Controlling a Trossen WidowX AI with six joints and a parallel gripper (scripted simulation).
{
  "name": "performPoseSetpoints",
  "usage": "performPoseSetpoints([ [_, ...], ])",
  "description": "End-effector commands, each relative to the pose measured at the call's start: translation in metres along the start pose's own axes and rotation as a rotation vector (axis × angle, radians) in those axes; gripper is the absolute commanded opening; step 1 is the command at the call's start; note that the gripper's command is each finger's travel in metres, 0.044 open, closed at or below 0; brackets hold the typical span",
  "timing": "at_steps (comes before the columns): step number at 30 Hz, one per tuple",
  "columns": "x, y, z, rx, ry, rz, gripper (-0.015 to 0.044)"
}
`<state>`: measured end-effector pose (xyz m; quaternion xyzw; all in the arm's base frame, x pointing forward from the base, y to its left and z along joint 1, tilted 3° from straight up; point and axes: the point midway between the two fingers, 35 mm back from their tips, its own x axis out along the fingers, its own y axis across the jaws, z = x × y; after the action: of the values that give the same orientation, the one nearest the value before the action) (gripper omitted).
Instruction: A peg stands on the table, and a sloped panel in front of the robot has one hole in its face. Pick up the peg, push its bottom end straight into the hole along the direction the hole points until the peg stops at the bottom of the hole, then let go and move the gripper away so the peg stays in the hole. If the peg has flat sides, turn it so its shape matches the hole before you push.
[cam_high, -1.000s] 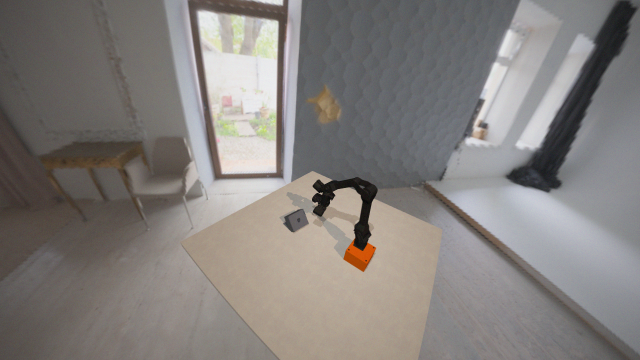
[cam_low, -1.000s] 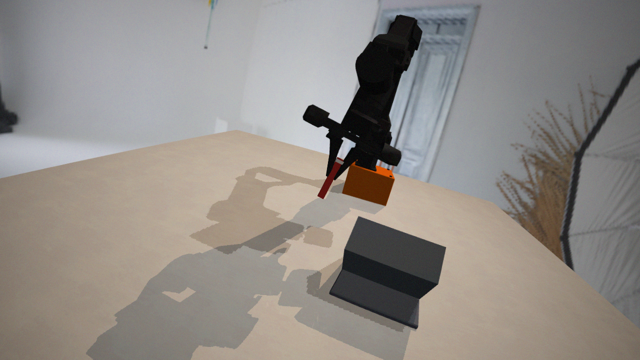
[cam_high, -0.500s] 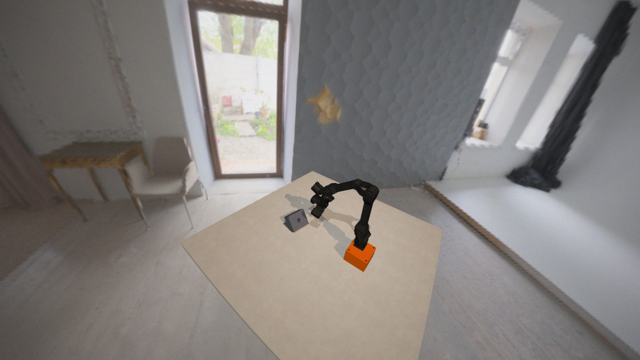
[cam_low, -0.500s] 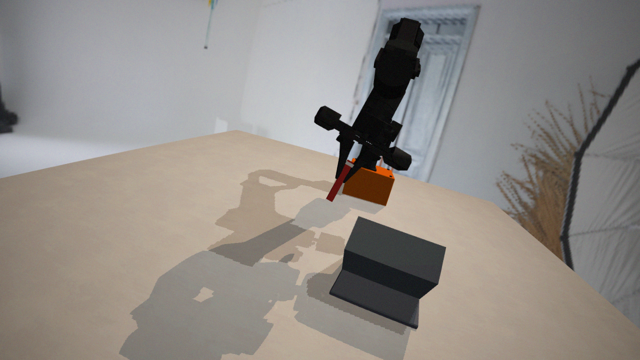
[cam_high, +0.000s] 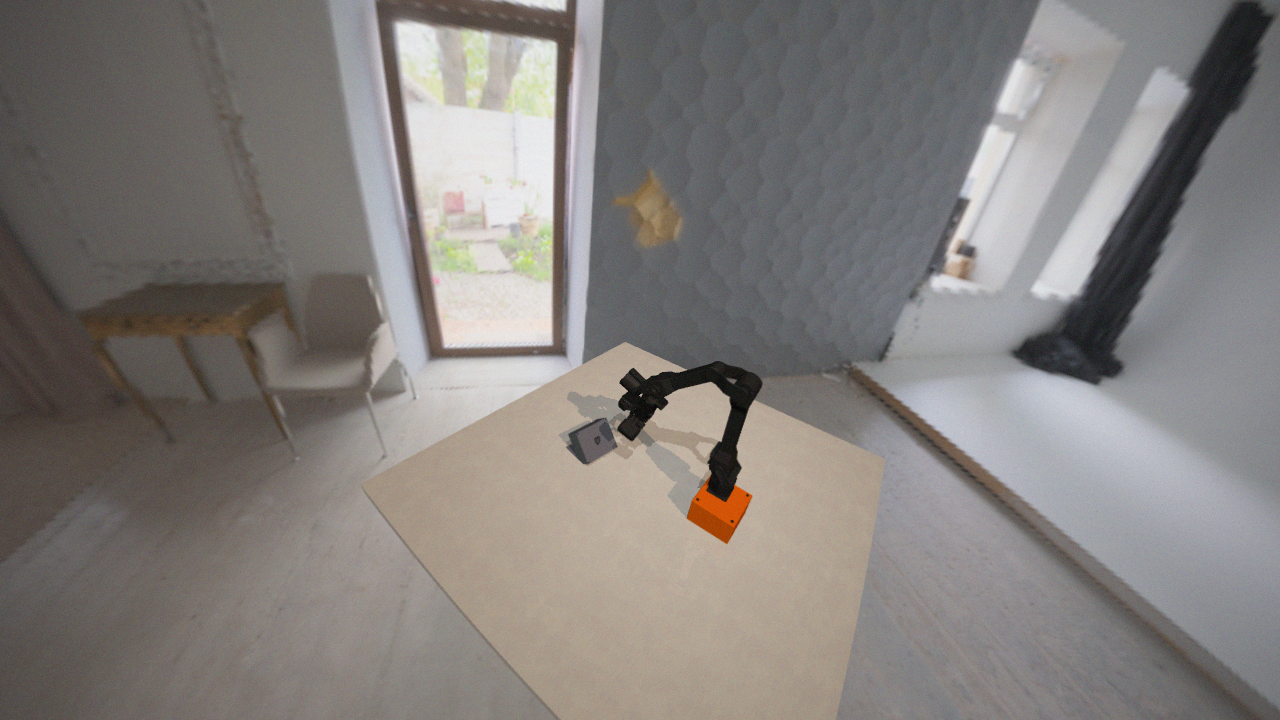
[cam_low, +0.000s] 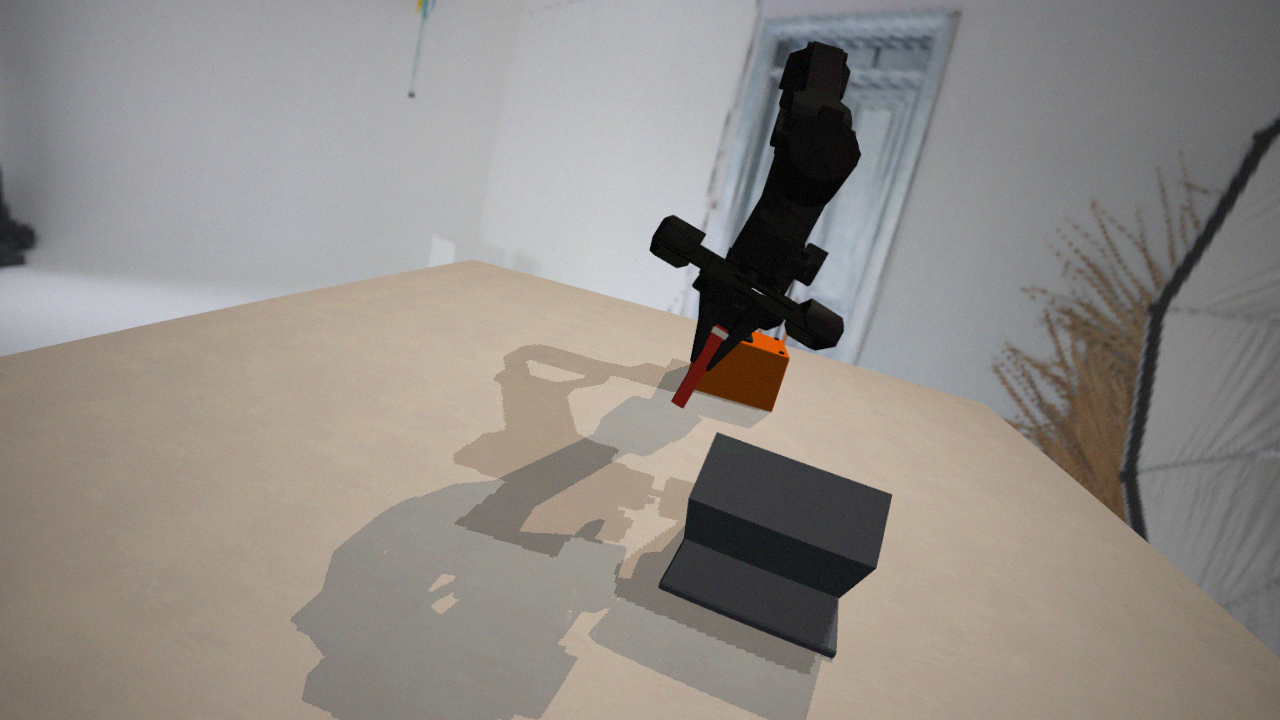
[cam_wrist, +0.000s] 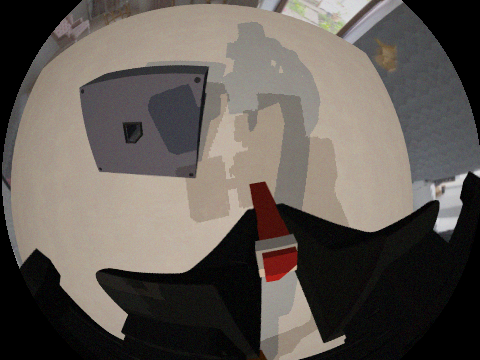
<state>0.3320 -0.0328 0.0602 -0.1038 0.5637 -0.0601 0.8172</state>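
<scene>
My gripper (cam_low: 705, 365) is shut on a red peg (cam_low: 691, 383) (cam_wrist: 270, 212) with a pale band near its top end. The peg is held tilted above the table, its bottom end free. In the top view the peg is hidden behind the gripper. The grey sloped panel (cam_high: 592, 440) (cam_wrist: 107, 110) stands to the left of the peg in the wrist view. Its hole (cam_wrist: 133, 132) is dark, with flat sides and a pointed corner. In the exterior view only the back of the panel (cam_low: 787, 492) shows. The peg is apart from the panel.
The arm's orange base (cam_high: 718, 512) (cam_low: 741, 377) stands on the beige table (cam_high: 572, 555) (cam_low: 179, 429). Small dark dots mark the panel's corners. The arm's shadow falls on the table and partly over the panel's face. A chair and a small desk stand away from the table.
</scene>
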Motion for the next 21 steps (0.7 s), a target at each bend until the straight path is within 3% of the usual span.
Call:
performPoseSetpoints([
  [1, -0.002, 0.005, 0.0, 0.014, -0.021, -0.009, 0.0],
  [21, -0.01, 0.029, 0.002, 0.074, -0.126, -0.02, 0.0],
])
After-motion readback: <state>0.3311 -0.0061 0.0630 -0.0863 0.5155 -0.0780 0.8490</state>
